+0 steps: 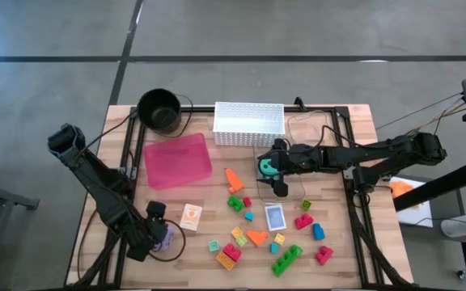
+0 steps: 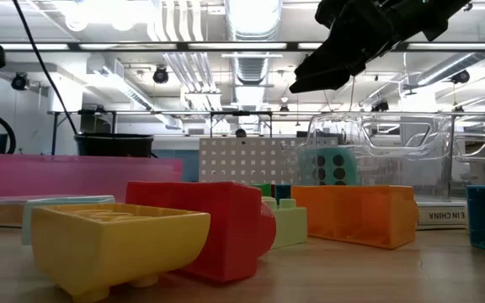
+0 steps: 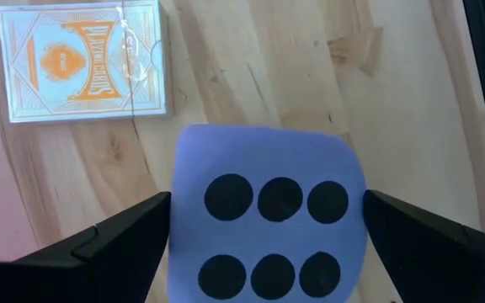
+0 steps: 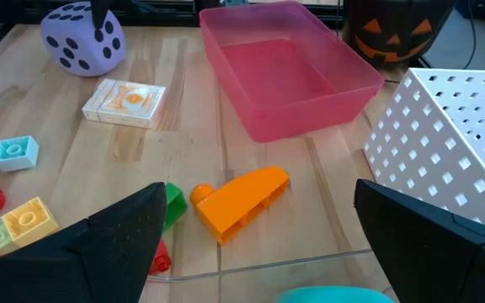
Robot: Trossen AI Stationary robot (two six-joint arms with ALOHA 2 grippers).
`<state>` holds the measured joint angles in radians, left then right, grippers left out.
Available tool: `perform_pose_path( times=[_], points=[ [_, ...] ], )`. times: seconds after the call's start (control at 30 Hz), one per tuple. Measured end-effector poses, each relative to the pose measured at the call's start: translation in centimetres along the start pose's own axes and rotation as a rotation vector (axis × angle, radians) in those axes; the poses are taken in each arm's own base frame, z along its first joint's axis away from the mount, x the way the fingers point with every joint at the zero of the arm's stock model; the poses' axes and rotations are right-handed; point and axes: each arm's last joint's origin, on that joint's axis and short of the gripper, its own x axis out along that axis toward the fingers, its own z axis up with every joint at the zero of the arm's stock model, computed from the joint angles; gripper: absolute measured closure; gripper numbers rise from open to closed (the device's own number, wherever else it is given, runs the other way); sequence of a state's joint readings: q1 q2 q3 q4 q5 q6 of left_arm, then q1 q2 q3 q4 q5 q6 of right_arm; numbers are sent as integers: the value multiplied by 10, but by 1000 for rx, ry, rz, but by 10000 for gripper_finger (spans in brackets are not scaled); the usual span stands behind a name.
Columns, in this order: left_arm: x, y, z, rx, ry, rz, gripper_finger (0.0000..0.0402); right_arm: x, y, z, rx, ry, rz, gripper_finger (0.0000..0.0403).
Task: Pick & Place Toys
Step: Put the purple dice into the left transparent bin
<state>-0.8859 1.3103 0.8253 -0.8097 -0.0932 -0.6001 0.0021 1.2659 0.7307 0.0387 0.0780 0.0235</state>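
Lab or workshop: exposed ceiling ducts [image 2: 251, 25], strip lights, concrete floor [image 1: 298, 32].

Bright ceiling glare — blurred foreground

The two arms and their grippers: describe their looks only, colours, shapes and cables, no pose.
Both arms are dark, nearly black, built of jointed segments. The left arm and right arm each end in a two-finger gripper: left gripper, right gripper. The fingers are matte black, wedge-shaped, tapering to blunt tips. Thin dark cables trail behind the right arm.
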Motion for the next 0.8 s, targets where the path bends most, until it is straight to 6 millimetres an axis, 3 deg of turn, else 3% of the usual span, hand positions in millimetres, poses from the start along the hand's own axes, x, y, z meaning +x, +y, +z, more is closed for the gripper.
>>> perform_pose_path(
  times=[0.43,0.8],
  points=[
    [-8,-1,2,8,-16,8,16,0,0,0,0,1,0,25],
    [7,-1,0,6,3,28,16,0,0,0,0,1,0,25]
  ],
)
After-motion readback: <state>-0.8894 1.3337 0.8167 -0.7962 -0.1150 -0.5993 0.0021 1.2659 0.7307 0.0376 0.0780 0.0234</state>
